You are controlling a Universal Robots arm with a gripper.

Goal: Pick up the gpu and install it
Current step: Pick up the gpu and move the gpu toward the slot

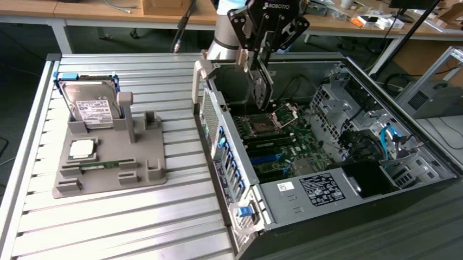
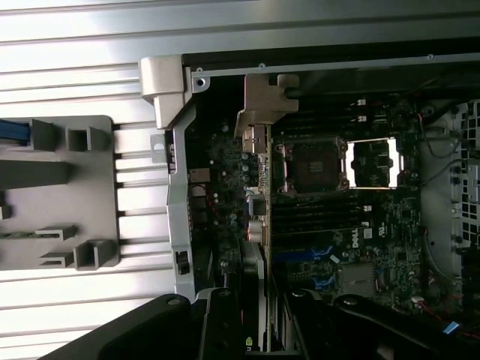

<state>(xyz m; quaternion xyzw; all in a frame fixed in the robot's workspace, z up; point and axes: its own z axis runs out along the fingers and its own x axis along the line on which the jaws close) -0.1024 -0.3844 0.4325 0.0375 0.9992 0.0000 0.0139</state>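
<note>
Gpu [image 1: 261,86] hangs edge-down over the motherboard [image 1: 289,149] inside the case [image 1: 219,143], your pincer [image 1: 262,54] closed narrowly on its top edge. If it tilts or misses the slot, you risk jamming it or scraping components.

One of each kind on the bench [image 1: 145,216].
One open computer case [image 1: 224,157], one gpu [image 1: 261,89], one grey holder [image 1: 148,157] carrying one hard drive [image 1: 90,105], one processor chip [image 1: 82,149] and one memory stick [image 1: 108,163].
</note>
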